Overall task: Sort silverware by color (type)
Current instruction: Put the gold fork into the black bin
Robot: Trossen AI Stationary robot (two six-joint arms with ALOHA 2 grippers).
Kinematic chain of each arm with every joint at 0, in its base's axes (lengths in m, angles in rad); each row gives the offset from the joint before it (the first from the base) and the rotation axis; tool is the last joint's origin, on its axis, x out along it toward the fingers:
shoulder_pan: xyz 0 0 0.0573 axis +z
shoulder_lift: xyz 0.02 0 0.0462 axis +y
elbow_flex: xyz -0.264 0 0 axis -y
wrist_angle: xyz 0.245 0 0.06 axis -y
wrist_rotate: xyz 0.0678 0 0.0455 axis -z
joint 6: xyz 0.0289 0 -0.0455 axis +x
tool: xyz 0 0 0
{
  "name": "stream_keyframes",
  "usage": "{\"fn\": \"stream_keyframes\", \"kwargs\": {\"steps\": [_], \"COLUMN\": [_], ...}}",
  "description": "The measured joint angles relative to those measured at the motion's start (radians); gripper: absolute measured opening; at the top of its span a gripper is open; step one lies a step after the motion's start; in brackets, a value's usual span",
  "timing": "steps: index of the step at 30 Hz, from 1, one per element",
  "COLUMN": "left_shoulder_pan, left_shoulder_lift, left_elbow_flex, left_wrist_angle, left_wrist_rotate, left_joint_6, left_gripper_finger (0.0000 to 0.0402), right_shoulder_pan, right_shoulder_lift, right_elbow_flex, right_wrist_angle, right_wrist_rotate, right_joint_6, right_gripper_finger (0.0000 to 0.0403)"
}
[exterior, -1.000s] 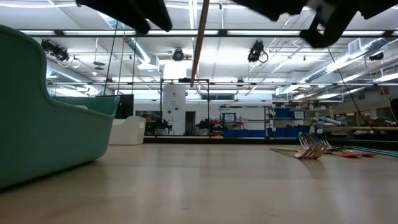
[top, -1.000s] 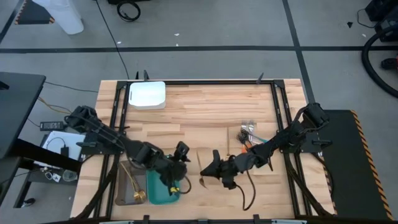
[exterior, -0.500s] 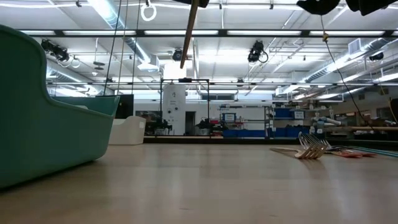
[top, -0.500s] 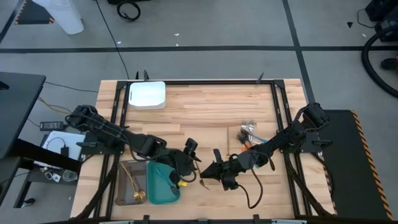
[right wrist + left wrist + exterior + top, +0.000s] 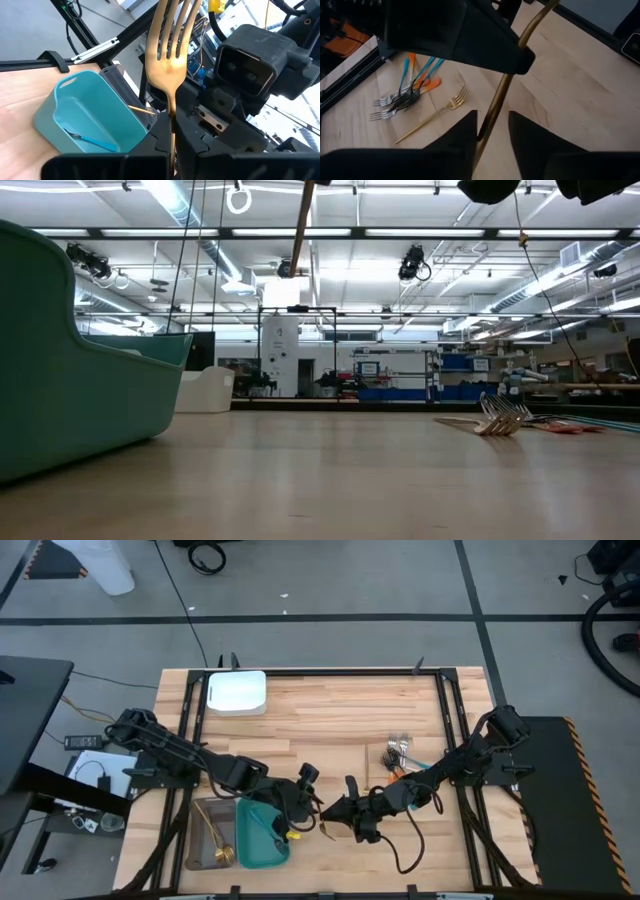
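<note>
Gold fork [image 5: 171,45]: held roughly level above the bench [image 5: 330,715], clamped in the right pincer [image 5: 333,817], tines toward the front edge.
Left pincer [image 5: 312,802]: facing the right one; fingers [image 5: 455,137] straddle the fork's stem, contact not clear.
Teal tray [image 5: 260,835]: just beside, blue utensil inside.
Fork pile [image 5: 398,755]: farther off, on the bench's right.

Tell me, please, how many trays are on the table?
3: a white tray alone near one left corner, and a grey tray and a teal tray side by side at the opposite edge. None seem hidden.
</note>
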Motion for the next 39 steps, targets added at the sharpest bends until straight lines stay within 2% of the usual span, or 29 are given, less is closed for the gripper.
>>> {"fn": "stream_keyframes", "kwargs": {"steps": [9, 13, 16, 24, 28, 34, 39], "left_shoulder_pan": [-0.002, -0.009, -0.025, -0.101, -0.154, -0.233, -0.298], "left_shoulder_lift": [0.000, 0.000, 0.000, 0.000, 0.000, -0.013, -0.034], "left_elbow_flex": [0.000, 0.000, 0.000, 0.000, 0.000, 0.000, 0.002], "left_wrist_angle": [-0.007, -0.005, -0.002, -0.097, -0.163, -0.269, -0.384], "left_wrist_rotate": [0.005, 0.017, 0.002, -0.155, -0.227, -0.310, -0.393], "left_joint_6": [0.006, 0.008, 0.029, 0.037, 0.051, 0.013, -0.078], "left_gripper_finger": [0.0033, 0.0031, 0.0031, 0.0031, 0.0031, 0.0031, 0.0031], "right_shoulder_pan": [0.000, 0.000, 0.000, 0.009, 0.010, 0.010, 0.010], "right_shoulder_lift": [0.000, 0.000, 0.000, 0.000, 0.000, 0.000, 0.000], "right_elbow_flex": [0.000, 0.000, 0.000, 0.000, 0.000, 0.000, 0.000], "right_wrist_angle": [0.000, 0.001, 0.000, -0.002, -0.014, -0.086, -0.173], "right_wrist_rotate": [-0.004, 0.008, 0.007, 0.003, 0.039, 0.124, 0.169], "right_joint_6": [0.010, 0.041, 0.048, 0.053, 0.055, 0.077, 0.192], "right_gripper_finger": [0.0016, 0.0035, 0.0064, 0.0149, 0.0178, 0.0193, 0.0190]}}
